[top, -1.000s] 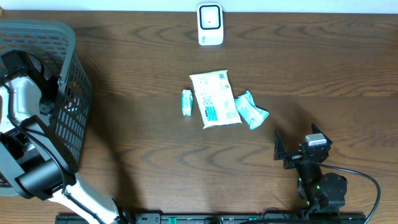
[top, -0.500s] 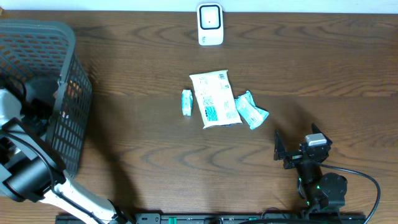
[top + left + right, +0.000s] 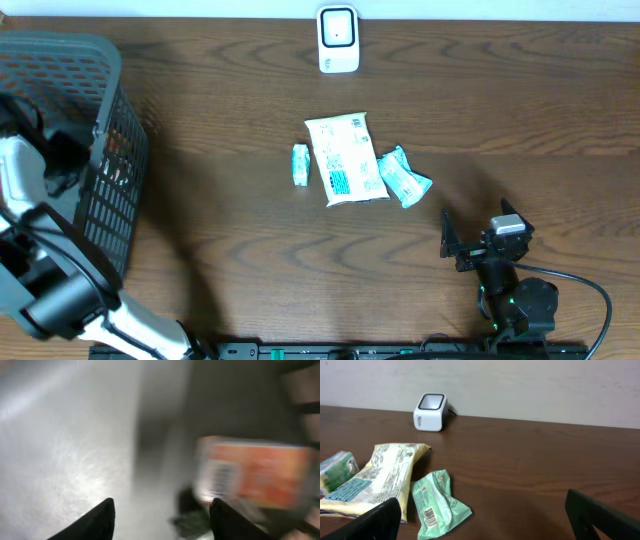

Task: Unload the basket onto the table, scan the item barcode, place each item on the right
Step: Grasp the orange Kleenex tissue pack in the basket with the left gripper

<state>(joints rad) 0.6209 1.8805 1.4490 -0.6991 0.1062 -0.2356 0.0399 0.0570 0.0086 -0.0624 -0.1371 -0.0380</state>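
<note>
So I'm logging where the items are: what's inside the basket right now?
The left gripper is inside the gray basket, open, facing a blurred orange package. Anything else there is hidden by the mesh walls or too blurred to tell.

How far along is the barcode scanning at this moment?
Apparently done: an orange pack lies in the basket, below the open left gripper. In hand: nothing; the right gripper is open too, short of the items. Left: the white pouch, green packet and small teal packet lie on the table, away from the scanner.
</note>
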